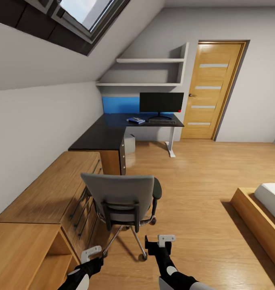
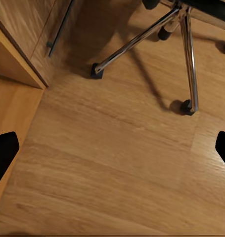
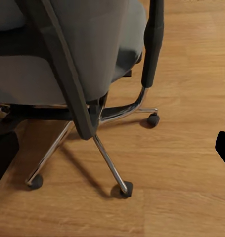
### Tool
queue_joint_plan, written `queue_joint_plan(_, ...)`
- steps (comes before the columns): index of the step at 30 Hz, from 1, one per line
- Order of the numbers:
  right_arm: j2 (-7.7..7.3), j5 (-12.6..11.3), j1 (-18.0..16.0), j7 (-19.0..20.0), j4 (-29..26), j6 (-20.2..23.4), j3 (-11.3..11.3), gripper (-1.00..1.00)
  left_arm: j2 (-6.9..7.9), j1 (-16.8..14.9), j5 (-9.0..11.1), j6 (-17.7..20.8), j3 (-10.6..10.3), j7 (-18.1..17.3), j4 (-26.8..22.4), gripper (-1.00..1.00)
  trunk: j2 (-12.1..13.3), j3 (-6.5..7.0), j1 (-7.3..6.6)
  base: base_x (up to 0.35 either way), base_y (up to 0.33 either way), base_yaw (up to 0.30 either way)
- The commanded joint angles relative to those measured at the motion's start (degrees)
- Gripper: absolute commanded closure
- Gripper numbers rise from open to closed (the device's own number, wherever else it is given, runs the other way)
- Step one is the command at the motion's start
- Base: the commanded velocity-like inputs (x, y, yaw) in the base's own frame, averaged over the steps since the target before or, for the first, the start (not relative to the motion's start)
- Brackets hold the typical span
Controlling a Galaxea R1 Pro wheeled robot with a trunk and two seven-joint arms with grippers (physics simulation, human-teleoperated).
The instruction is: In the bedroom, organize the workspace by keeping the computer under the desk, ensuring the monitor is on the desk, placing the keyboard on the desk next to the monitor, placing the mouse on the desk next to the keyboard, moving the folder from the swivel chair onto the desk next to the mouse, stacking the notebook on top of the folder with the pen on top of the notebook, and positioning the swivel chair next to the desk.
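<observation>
The grey swivel chair [image 1: 119, 199] stands on the wooden floor with its back to me, well short of the black L-shaped desk [image 1: 103, 135] in the far corner. On the desk stand the black monitor [image 1: 161, 102] and, in front of it, the dark keyboard [image 1: 162, 121]. Left of the keyboard lies the blue folder [image 1: 136, 120] with something pale on top. The pale computer [image 1: 130, 143] sits under the desk. My left gripper [image 1: 91, 253] [image 2: 112, 150] hangs open over the floor near the chair's chrome legs [image 2: 142, 37]. My right gripper [image 1: 166, 239] [image 3: 112, 153] is open behind the chair's backrest [image 3: 87, 54].
A light wooden drawer cabinet [image 1: 53, 189] runs along the left wall beside the chair. A wooden door [image 1: 210, 90] stands right of the desk, and a bed [image 1: 262, 213] occupies the right side. Wall shelves [image 1: 149, 60] and a blue panel [image 1: 120, 104] hang above the desk. Open floor lies between chair and desk.
</observation>
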Motion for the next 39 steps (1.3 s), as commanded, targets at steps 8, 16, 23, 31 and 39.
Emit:
queue_joint_plan(8, 0.56, 1.1, -0.9, -0.5, -0.2, 0.5, 0.5, -1.00, -0.27, -1.3, 0.5, 0.3, -0.4, 0.5, -1.0, -1.00, -3.3, -1.50, 1.77, 0.000, 0.000, 0.000)
queue_joint_plan(16, 0.73, 1.2, -3.8, -0.6, -0.2, 2.7, 0.4, -1.00, -0.23, -6.0, 0.5, 0.9, -0.4, 0.6, -2.3, -1.00, -6.5, -2.94, 3.52, 0.000, 0.000, 0.000)
queue_joint_plan(23, 0.75, 1.1, -4.4, -0.6, -0.1, 5.1, 0.2, -1.00, -0.41, -8.2, 0.5, 1.5, -0.4, 0.7, -2.6, -1.00, -9.3, -4.20, 5.06, 0.000, 0.000, 0.000)
queue_joint_plan(31, 0.76, 1.1, -4.5, -0.5, 0.3, 6.1, 0.5, -1.00, -0.51, -8.6, 0.5, 1.4, -0.3, 0.6, -2.1, -1.00, -12.5, -5.63, 6.82, 0.000, 0.000, 0.000)
queue_joint_plan(39, 0.63, 1.4, -4.5, -0.4, 0.3, 5.8, 0.8, -1.00, -0.22, -8.7, 0.6, 1.2, -0.1, 0.5, -1.8, -1.00, -15.7, -7.07, 8.57, 0.000, 0.000, 0.000)
